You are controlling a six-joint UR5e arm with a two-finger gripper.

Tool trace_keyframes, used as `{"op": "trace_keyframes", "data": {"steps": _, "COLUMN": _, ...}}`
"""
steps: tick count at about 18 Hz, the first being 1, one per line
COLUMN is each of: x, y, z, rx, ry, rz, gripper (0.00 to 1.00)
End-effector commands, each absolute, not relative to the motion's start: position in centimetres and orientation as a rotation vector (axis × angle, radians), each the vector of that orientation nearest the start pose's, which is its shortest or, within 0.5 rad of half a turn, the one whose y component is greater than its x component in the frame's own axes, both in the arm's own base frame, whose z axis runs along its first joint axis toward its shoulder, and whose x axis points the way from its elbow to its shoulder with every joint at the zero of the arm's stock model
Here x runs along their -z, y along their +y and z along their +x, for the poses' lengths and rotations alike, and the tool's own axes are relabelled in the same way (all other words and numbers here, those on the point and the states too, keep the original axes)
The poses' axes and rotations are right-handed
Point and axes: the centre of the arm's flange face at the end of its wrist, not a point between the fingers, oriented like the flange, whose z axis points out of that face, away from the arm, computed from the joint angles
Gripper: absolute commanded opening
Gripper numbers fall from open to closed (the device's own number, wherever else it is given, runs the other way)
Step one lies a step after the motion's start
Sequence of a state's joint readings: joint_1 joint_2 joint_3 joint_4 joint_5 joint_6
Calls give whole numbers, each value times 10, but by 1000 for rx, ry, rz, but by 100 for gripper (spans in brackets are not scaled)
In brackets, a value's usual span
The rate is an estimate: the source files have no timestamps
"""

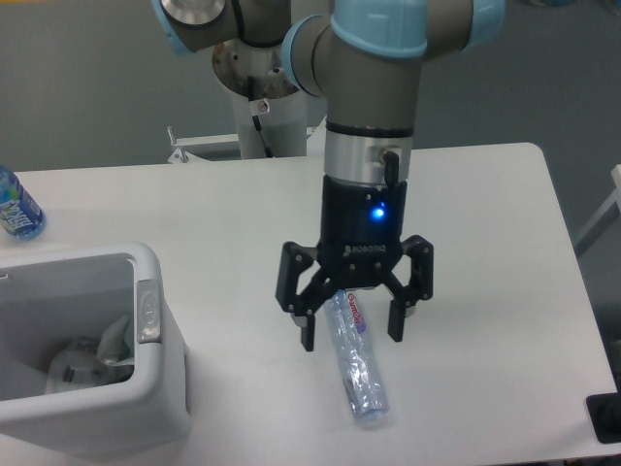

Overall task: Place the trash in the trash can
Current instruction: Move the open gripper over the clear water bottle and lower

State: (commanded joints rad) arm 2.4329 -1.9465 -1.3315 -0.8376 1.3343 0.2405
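A crushed clear plastic bottle (pixel 355 364) with a red-purple label lies on the white table near its front edge. My gripper (pixel 351 338) hangs open high above the table, not yet around the bottle. The white trash can (pixel 167 388) stands at the front left, with a crumpled white wrapper (pixel 82 364) lying inside it.
An upright bottle with a blue label (pixel 16 207) stands at the table's far left edge. A black object (pixel 605 417) sits at the front right corner. The arm's base and metal brackets (pixel 262 126) are behind the table.
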Motion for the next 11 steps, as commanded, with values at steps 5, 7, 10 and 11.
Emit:
{"op": "trace_keyframes", "data": {"steps": 5, "x": -431, "y": 576, "z": -442, "rx": -216, "ry": -652, "rz": -2516, "gripper": 100}}
{"op": "trace_keyframes", "data": {"steps": 7, "x": -414, "y": 576, "z": -451, "rx": -205, "ry": -662, "rz": -2535, "gripper": 100}}
{"op": "trace_keyframes", "data": {"steps": 10, "x": -373, "y": 583, "z": -461, "rx": -166, "ry": -683, "rz": -2585, "gripper": 100}}
{"op": "trace_keyframes", "data": {"steps": 11, "x": -359, "y": 585, "z": -462, "rx": -149, "ry": -695, "rz": -2599, "gripper": 100}}
